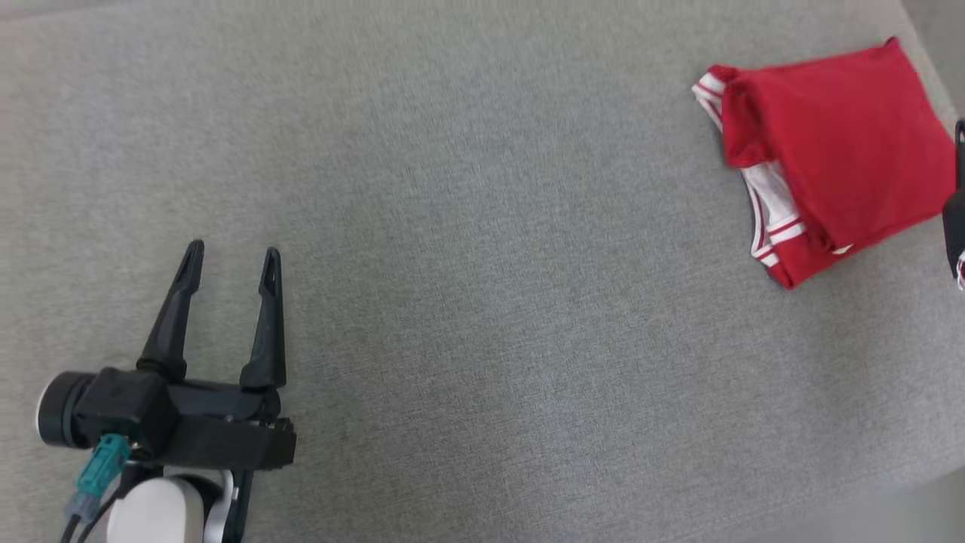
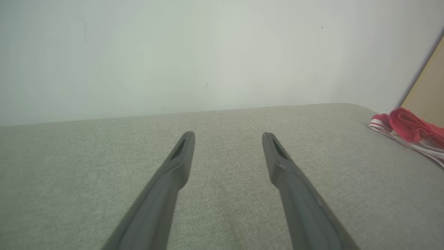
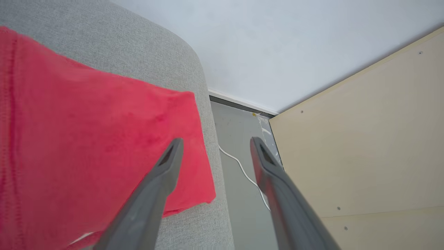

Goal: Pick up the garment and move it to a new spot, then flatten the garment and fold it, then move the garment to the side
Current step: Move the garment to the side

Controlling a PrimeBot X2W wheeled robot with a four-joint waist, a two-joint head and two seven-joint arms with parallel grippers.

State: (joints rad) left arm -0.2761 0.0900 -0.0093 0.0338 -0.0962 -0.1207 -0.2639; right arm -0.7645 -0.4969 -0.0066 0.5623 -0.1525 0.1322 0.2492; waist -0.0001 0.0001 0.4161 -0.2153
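Though the right hand stands released, the folded red garment lies beneath one of its fingers, well apart from the left hand, which is also released. Soft and limp, the garment likely wants a pinch through all layers at a folded edge.

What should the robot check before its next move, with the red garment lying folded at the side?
1. Red garment folded: ok.
2. Garment at the side of the grey surface: ok, it lies near the far right corner.
3. Right tool open, holding nothing: ok.
4. Left tool open, holding nothing: ok.
5. Fold neat: not ok, white-striped trim pokes out on one side.
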